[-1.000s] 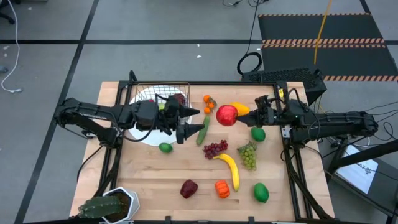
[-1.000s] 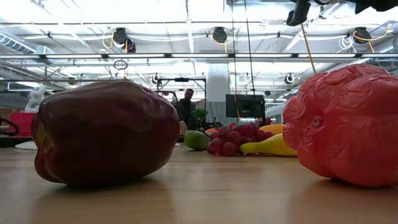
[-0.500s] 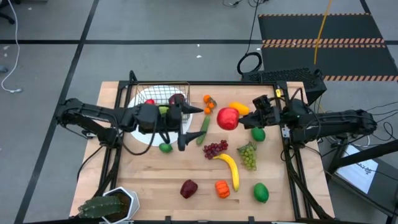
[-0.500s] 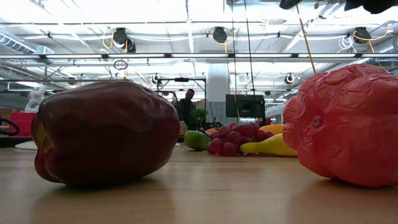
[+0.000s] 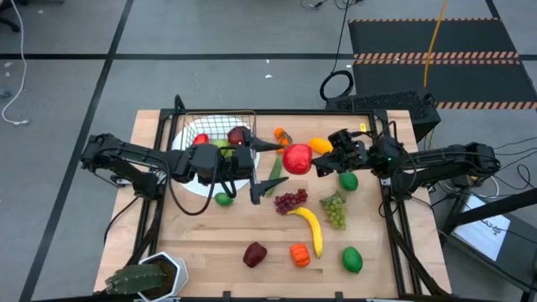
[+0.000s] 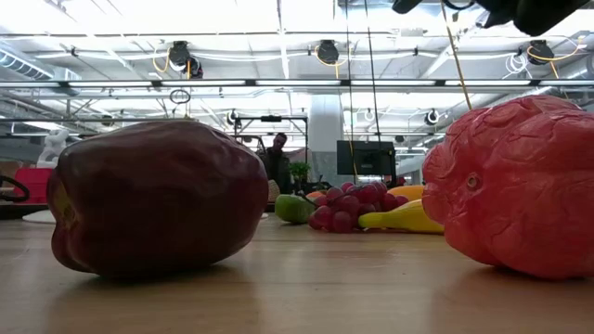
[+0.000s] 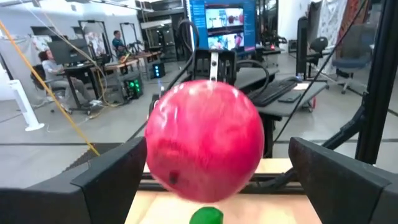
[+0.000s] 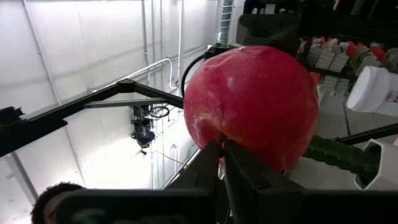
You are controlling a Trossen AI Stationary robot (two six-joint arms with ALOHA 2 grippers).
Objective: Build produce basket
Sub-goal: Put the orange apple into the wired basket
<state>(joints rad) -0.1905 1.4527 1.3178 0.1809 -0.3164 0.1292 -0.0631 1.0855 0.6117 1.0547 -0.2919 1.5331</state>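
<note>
While my left tool (image 5: 267, 172) waits wide open beside the basket (image 5: 214, 134), my right tool (image 5: 321, 159) has carried the red apple (image 5: 296, 158) closer to it, pinched by its stem, nearly ready to pass over.

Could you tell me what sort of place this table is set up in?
Most likely a robotics lab or workshop. The left wrist view shows workstations with a large lit monitor and people seated at desks. The low view shows an open ceiling with pipes and hanging cables, and more equipment frames behind the wooden table.
</note>
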